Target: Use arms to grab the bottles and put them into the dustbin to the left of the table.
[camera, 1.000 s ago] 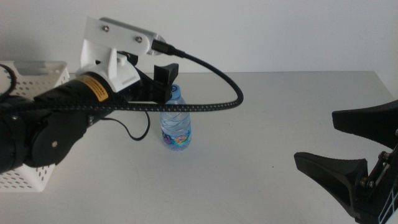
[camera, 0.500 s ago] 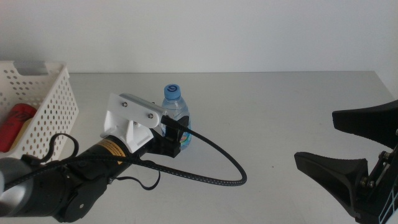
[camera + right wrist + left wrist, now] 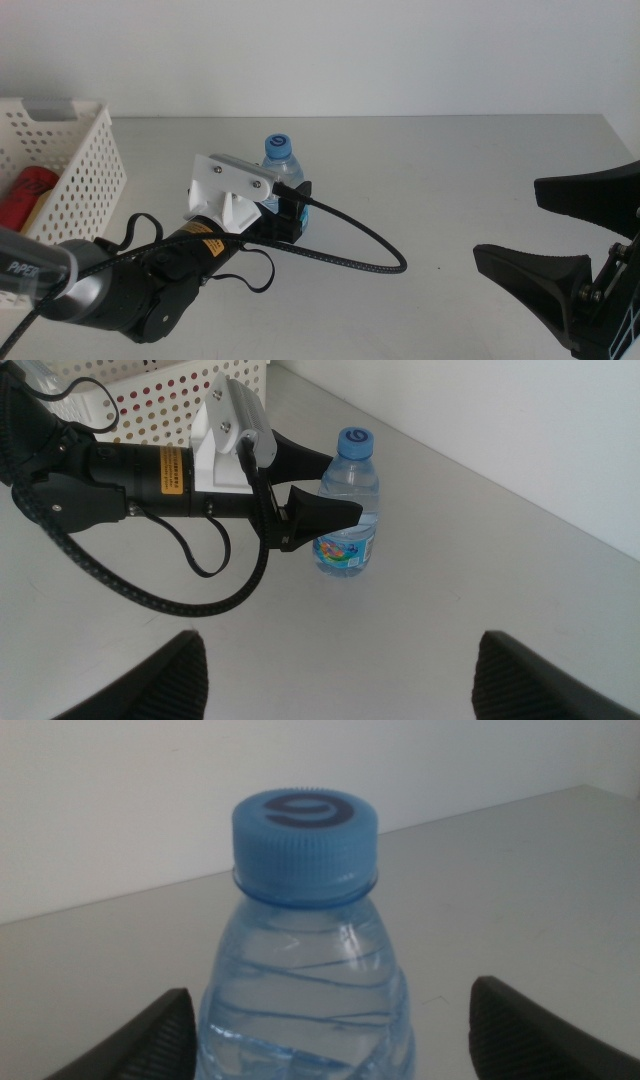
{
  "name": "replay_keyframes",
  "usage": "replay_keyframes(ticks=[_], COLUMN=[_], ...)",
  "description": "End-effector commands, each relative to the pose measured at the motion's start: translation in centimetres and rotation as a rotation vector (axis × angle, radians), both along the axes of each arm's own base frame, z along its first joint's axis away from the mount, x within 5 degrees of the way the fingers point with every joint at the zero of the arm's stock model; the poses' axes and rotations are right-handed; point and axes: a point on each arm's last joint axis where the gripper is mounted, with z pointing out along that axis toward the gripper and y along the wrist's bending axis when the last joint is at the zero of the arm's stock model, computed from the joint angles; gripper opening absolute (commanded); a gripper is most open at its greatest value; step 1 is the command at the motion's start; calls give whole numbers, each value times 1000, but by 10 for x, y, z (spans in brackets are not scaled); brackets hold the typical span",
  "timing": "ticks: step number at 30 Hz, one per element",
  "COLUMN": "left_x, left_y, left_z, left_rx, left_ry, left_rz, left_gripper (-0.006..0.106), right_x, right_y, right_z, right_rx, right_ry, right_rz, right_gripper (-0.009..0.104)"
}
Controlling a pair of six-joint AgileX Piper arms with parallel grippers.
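A small clear water bottle with a blue cap (image 3: 281,150) stands upright near the middle of the table (image 3: 450,170). My left gripper (image 3: 288,208) reaches in low from the left, open, with one jaw on each side of the bottle's body. The left wrist view shows the bottle (image 3: 305,970) filling the gap between the jaws of the left gripper (image 3: 330,1010), with space on one side. The right wrist view shows the same bottle (image 3: 350,500) flanked by the left gripper (image 3: 343,485). My right gripper (image 3: 560,240) waits open at the right edge.
The white perforated dustbin (image 3: 85,165) stands at the left, close to the left arm. It holds a red can (image 3: 25,193) and something pale yellow beside it. The left arm's black cable (image 3: 370,255) loops over the table in front of the bottle.
The left arm came down from high beside the dustbin to bottle height. It then pushed forward until its open jaws flanked the bottle. The right gripper has not moved.
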Motion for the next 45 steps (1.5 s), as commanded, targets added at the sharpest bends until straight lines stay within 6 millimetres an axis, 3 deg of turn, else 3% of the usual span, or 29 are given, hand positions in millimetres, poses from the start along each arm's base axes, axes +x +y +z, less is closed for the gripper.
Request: replay_keyframes(ticks=[1,24,36,40,43,45], left_x=[7,38,40,44,41,35], left_y=[-4,-14,-12,-15,-16,-17], left_z=[22,-12,-12,-14,-15,-13], left_rx=[-86,-93,-161,-157,-147,-121], left_ry=[-110,-79,-188,-188,-182,-153], left_rz=[13,61,98,84,59,25], left_gripper=[94,94,92,82,62,40], right_x=[1,1,1,1,1,1], right_y=[0,0,0,0,0,0], right_z=[16,16,16,16,16,16], right_rx=[53,53,53,53,53,53], right_ry=[-83,-83,-83,-83,-83,-83], right_rz=[-5,-5,-5,-5,-5,-5], right_gripper=[68,68,68,68,68,68])
